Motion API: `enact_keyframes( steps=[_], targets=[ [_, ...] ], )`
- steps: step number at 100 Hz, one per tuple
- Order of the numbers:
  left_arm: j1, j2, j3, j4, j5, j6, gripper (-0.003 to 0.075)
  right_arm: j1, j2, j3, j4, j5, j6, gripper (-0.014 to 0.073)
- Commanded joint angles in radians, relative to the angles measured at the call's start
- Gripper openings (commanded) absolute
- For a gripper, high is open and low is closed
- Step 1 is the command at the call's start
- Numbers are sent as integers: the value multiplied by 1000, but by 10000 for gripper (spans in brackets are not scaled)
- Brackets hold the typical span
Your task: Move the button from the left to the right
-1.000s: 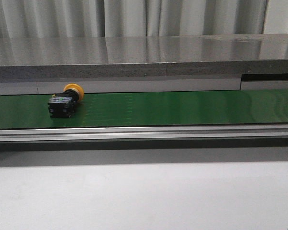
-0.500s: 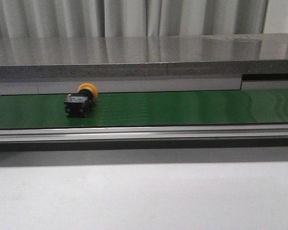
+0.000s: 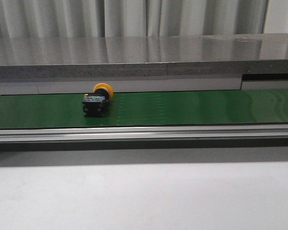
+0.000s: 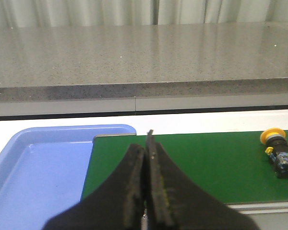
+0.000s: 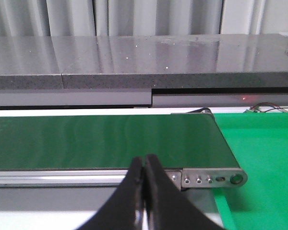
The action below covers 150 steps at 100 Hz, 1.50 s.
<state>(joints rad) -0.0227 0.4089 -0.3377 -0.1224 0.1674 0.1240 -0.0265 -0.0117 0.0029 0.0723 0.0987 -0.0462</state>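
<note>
The button (image 3: pixel 97 99), with a yellow mushroom cap and a black boxy body, lies on its side on the green conveyor belt (image 3: pixel 192 108), left of the middle. It also shows in the left wrist view (image 4: pixel 280 151), off to one side of my left gripper (image 4: pixel 145 148), which is shut and empty, over the belt's left end. My right gripper (image 5: pixel 144 165) is shut and empty, near the belt's right end; the button does not show in that view. Neither gripper shows in the front view.
A blue tray (image 4: pixel 33 167) sits beside the belt's left end. A grey stone-like ledge (image 3: pixel 144 55) runs behind the belt. A metal rail (image 3: pixel 144 133) runs along its front. A bright green surface (image 5: pixel 264 158) lies past the belt's right end roller bracket (image 5: pixel 213 178).
The button has travelled to the right along the belt, from the far left toward the middle. The grippers do not show in the earlier frames.
</note>
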Motion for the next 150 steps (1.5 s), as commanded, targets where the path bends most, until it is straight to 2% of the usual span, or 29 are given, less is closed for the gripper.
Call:
enact_keyframes(
  steps=[1,17,36,74,88,108,135,142,150],
  targets=[
    [-6,3,-29,-10,-83,0,-20,1,1,-56,-7,-77,-5,-68],
    [-6,3,-29,-10,-83,0,-20,1,50,-115,-6,-60,-5,-68],
    [-6,3,-29,-10,-83,0,-20,1,152,-252,-6,43,-5,-68],
    [-6,3,-29,-10,-83,0,-20,1,509,-656,23,524,-5,-68],
    [-6,3,-29,-10,-83,0,-20,1,666,-790,23,653,-5,-68],
    [-6,3,-29,-10,-83,0,-20,1,822,-901,36,667,-5,-68],
    [-6,3,-29,-10,-81,0,-20,1,914,-918,40,649,-5,-55],
    [-6,3,-29,-10,-81,0,-20,1,924,-918,45,649,-5,1],
    [-6,3,-29,-10,-81,0,-20,1,926,-918,46,649,-5,136]
  ],
)
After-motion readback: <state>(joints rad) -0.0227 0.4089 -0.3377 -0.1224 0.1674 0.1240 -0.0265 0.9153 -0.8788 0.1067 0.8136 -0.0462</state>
